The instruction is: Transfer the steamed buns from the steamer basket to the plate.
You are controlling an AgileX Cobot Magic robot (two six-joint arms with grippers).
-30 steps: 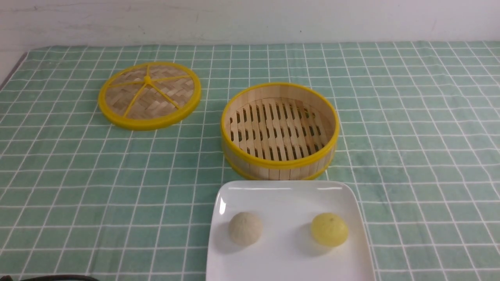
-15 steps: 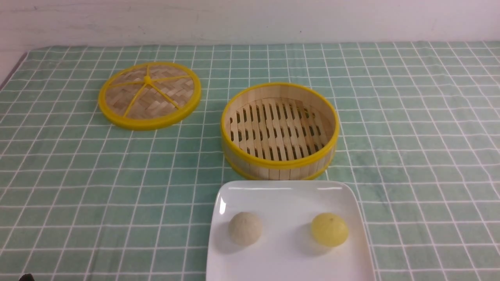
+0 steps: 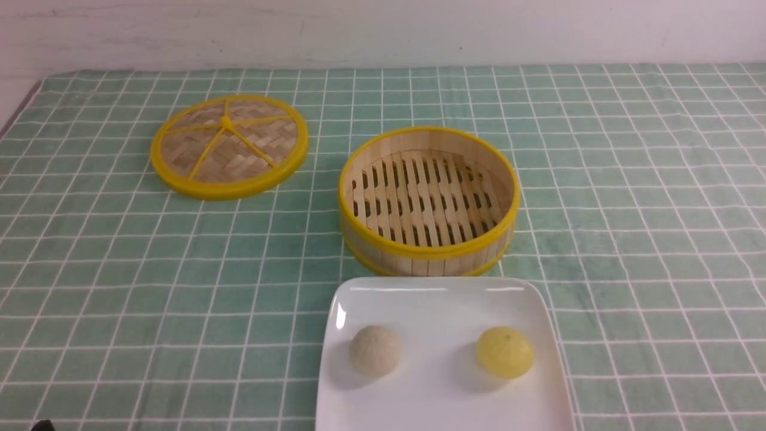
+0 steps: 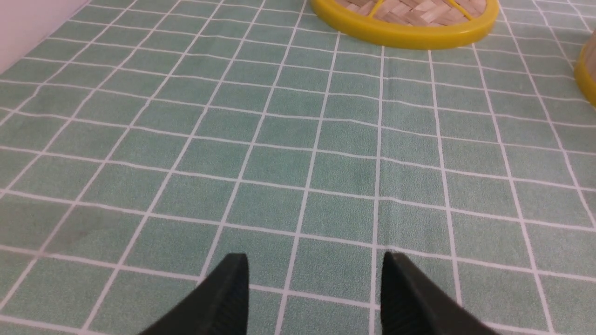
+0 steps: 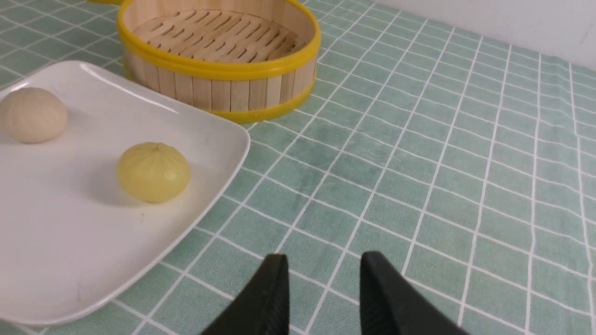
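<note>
Two steamed buns rest on the white square plate (image 3: 443,299) at the near middle: an off-white one (image 3: 375,351) on its left half and a pale yellow one (image 3: 504,352) on its right half. Behind the plate stands the bamboo steamer basket (image 3: 428,248), with nothing on its slatted floor. The right wrist view shows the plate (image 5: 56,260), the yellow bun (image 5: 153,172), the off-white bun (image 5: 32,115) and the basket (image 5: 219,86). My right gripper (image 5: 324,261) is open over bare cloth, right of the plate. My left gripper (image 4: 314,263) is open over bare cloth, holding nothing.
A flat woven lid with a yellow rim (image 3: 229,145) lies at the back left, and its edge (image 4: 405,32) shows in the left wrist view. A green checked cloth (image 3: 628,209) covers the table. A white wall runs along the far edge.
A dark part at the bottom left corner of the front view has pulled back almost out of sight. The buns, plate, basket and lid have not moved.
</note>
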